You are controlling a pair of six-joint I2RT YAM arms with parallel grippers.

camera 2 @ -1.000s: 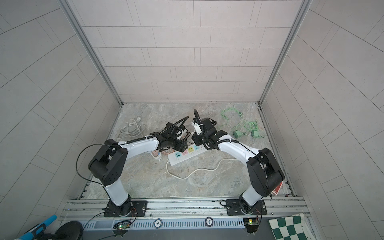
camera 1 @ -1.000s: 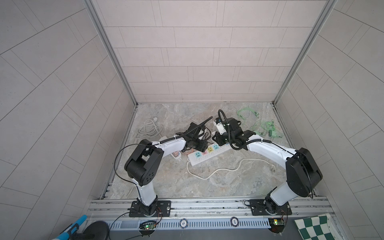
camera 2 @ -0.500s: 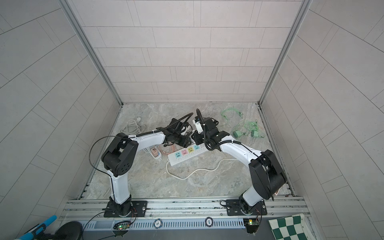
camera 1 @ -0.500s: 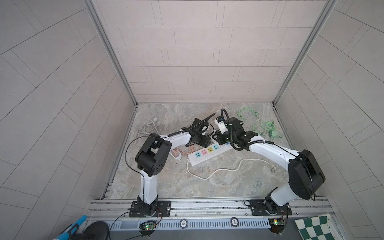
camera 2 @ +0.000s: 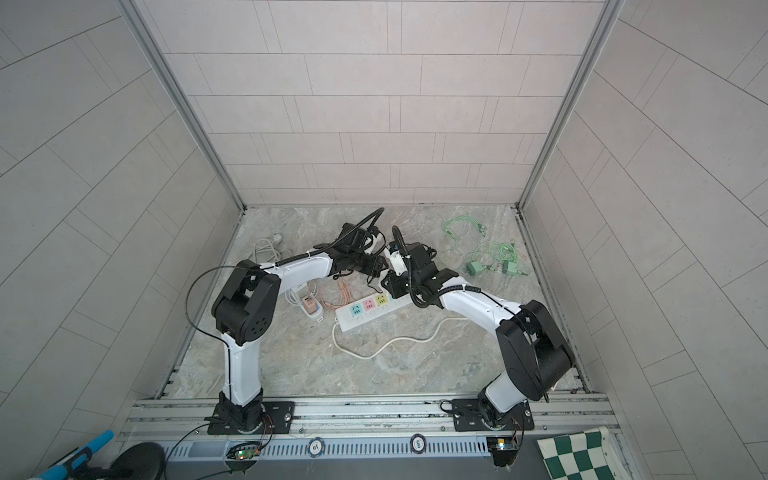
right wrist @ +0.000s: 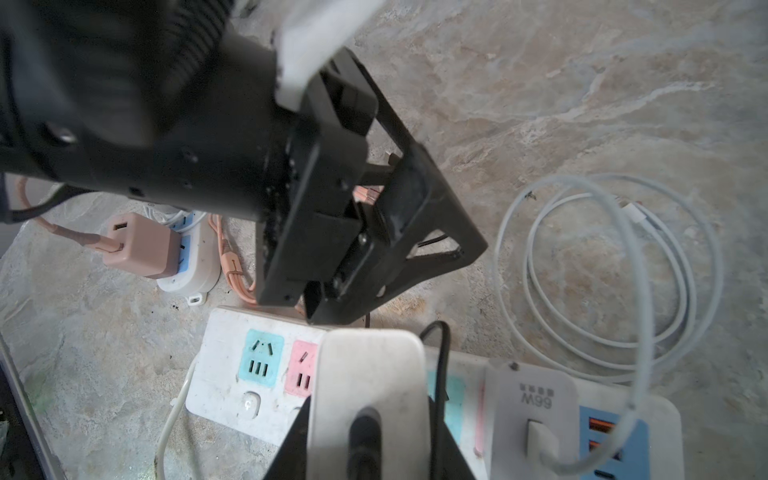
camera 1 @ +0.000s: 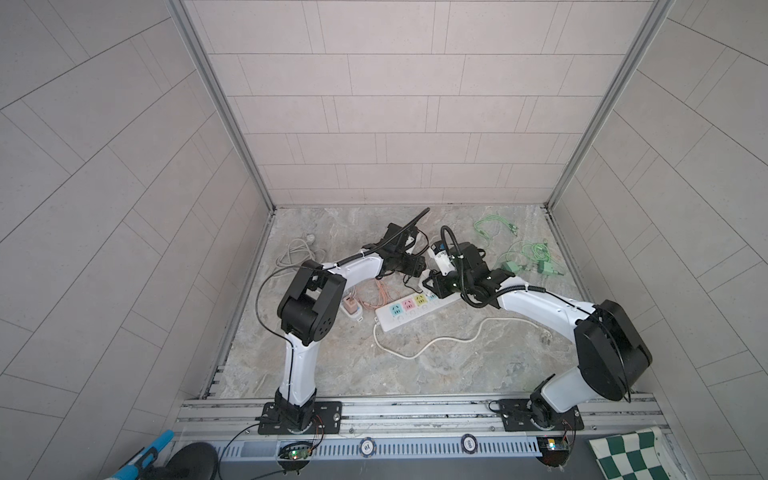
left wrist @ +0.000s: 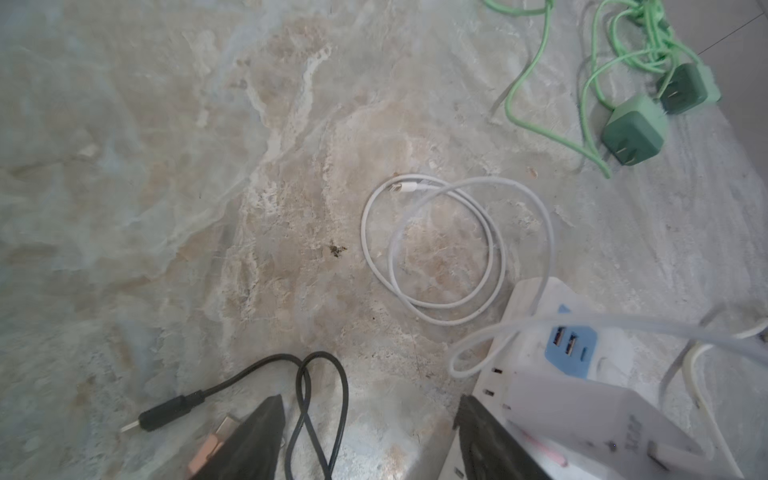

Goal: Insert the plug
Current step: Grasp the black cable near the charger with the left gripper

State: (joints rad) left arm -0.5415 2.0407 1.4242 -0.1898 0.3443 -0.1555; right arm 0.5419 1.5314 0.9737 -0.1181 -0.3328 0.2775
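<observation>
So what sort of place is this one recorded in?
Probably a purpose-built robot data booth, not a real room: tile-look walls box in a stone-look floor, the arms are bolted to an aluminium rail, and a checkerboard lies by its corner.

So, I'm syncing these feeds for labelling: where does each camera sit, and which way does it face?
Both top views: above the front rail, looking down at the power strip; both whole arms show.
Left wrist: on the left arm, facing the coiled white cable past the open left end effector.
Right wrist: on the right arm, facing the power strip; the right end effector grips the white plug.
Shared: both wrist views show that cable.
</observation>
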